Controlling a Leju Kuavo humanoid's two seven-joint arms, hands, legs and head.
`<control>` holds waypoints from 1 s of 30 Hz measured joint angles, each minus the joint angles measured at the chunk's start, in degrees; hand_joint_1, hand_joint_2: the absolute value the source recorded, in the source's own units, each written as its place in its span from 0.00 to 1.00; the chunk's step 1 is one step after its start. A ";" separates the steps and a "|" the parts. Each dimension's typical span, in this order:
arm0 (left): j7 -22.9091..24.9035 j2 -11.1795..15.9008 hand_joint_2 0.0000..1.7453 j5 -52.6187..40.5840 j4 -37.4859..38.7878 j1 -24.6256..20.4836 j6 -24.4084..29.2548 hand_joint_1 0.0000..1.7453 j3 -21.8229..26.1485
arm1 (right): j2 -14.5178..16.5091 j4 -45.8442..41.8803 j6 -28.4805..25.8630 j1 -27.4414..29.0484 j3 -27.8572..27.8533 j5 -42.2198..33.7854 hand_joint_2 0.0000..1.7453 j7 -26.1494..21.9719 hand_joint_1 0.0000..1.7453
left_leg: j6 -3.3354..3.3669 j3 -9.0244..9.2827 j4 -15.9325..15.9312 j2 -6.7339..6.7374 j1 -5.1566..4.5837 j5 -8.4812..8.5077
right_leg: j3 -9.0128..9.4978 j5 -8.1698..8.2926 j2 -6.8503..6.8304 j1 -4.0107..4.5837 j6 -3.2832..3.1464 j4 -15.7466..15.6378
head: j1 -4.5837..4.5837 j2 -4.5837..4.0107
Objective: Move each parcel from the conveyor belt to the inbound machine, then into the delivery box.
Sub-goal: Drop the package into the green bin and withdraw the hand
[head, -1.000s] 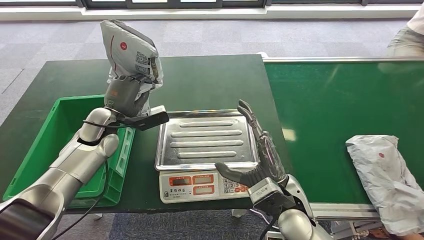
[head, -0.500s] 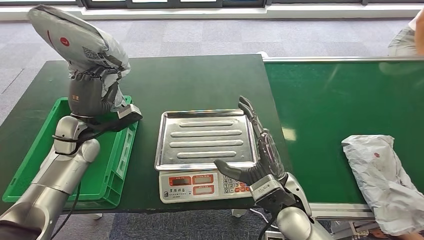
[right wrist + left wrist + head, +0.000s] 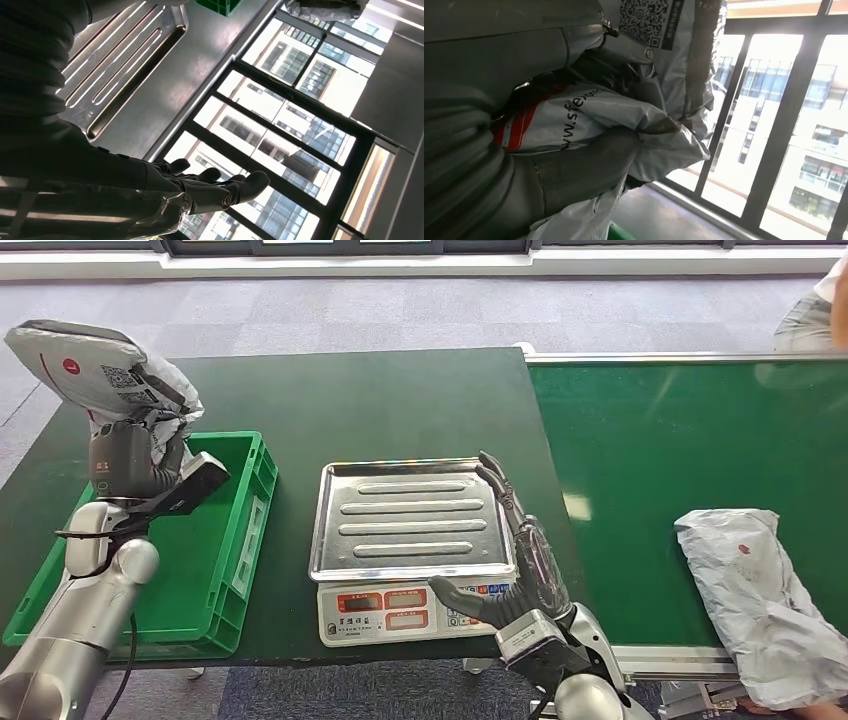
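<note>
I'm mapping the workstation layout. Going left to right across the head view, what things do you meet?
Held parcel → green box → scale → right hand → conveyor belt → second parcel.

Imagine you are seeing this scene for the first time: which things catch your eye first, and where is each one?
First, the crumpled grey plastic parcel with a QR label, gripped aloft by the left hand above the green plastic crate. Next, the ribbed steel tray of the weighing scale at mid-table, with the open right hand at its edge. A second grey parcel lies on the green conveyor belt.
</note>
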 joint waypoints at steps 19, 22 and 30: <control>0.66 1.90 1.00 -1.60 8.85 2.87 -7.87 1.00 1.44 | -0.25 -0.74 0.89 0.20 0.00 0.00 1.00 1.07 0.00 | 0.00 -0.06 0.01 -0.05 0.00 0.01 | -0.04 0.00 -0.01 0.01 0.00 0.00 | -0.01 0.00; 0.71 1.90 0.75 -1.61 9.55 2.83 -8.11 0.75 1.44 | -0.25 -0.78 0.90 0.17 0.00 0.00 1.00 1.24 0.00 | 0.00 -0.06 0.01 -0.05 0.00 0.01 | -0.05 0.00 -0.01 0.00 0.00 0.00 | -0.01 0.00; 1.53 1.76 0.00 0.74 8.33 2.69 -4.53 0.00 2.12 | -0.25 -1.85 -0.08 0.41 -0.01 2.67 1.00 2.44 0.00 | -0.01 -0.05 0.01 -0.05 0.00 0.01 | -0.07 0.00 -0.01 0.02 0.00 0.00 | -0.01 0.00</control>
